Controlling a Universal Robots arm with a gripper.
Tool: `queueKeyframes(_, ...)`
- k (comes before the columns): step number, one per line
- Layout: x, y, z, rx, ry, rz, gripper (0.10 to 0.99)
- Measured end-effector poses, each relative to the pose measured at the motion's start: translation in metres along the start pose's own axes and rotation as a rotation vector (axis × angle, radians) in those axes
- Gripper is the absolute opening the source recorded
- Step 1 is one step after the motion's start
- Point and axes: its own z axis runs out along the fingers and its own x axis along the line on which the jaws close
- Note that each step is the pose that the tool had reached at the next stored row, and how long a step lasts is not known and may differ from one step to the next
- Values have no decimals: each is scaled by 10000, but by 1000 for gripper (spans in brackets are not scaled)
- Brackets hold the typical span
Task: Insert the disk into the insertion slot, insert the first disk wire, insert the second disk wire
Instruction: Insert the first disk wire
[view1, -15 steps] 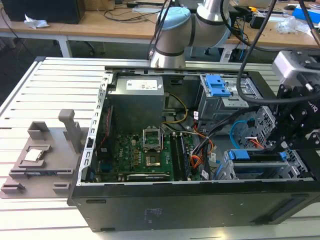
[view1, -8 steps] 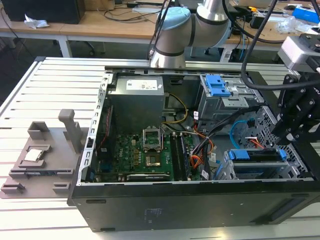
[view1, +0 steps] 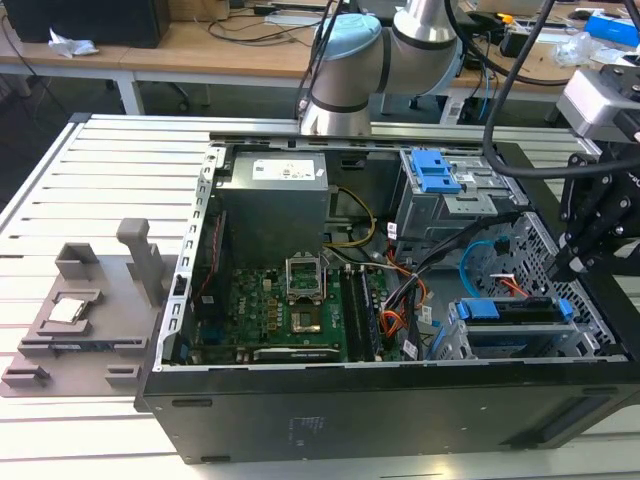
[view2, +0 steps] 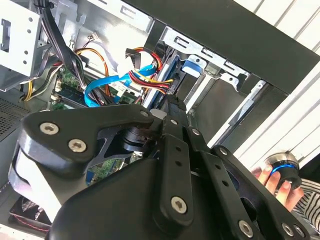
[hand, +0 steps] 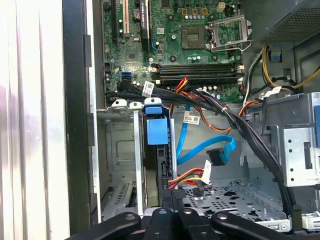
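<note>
Exterior view: an open black desktop computer case (view1: 380, 400) lies on a slatted silver metal table (view1: 110, 180). My black linkage gripper (view1: 565, 268) hangs over the case's corner at the exterior view's right, just above the boxy silver perforated sheet-metal drive cage (view1: 500, 342). The flat silver hard drive in its bright blue plastic bracket (view1: 480, 308) is already seated in that cage. The thin flat light-blue cable (view1: 478, 262) curves in a loop just beyond the cage. Farther back stands a taller grey bay with a blue latch (view1: 438, 170). A green motherboard (view1: 270, 310) covers the case floor. A grey fixture plate (view1: 80, 320) rests on the table at the exterior view's left.

Second wrist view: my gripper (view2: 173, 107) points into the case toward the drive's blue bracket (view2: 192, 66). My fingers are drawn together with no gap visible. The light-blue cable (view2: 107, 82) loops beside a black, red and orange wire bundle (view2: 145, 75). A person's hand (view2: 272, 181) outside the case holds a round black knob (view2: 283, 167).

First wrist view: my gripper (hand: 173, 212) sits close to the drive (hand: 155, 131), which stands on edge inside the cage (hand: 120, 150). The light-blue cable (hand: 200, 150) ends in a black connector (hand: 218, 158) hanging free, apart from the drive. The wire bundle (hand: 187, 179) lies near it.
</note>
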Motion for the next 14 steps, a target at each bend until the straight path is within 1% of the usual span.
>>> queueKeyframes(3,0,1,-1,0,2,-1,106)
queueKeyframes(8,2,33,1,0,-8,0,106)
queueKeyframes(9,2,49,2,-1,-14,-1,106)
queueKeyframes(12,8,148,9,0,-27,-1,106)
queueKeyframes(13,11,193,12,1,-29,-1,106)
queueKeyframes(14,12,213,13,1,-29,-1,106)
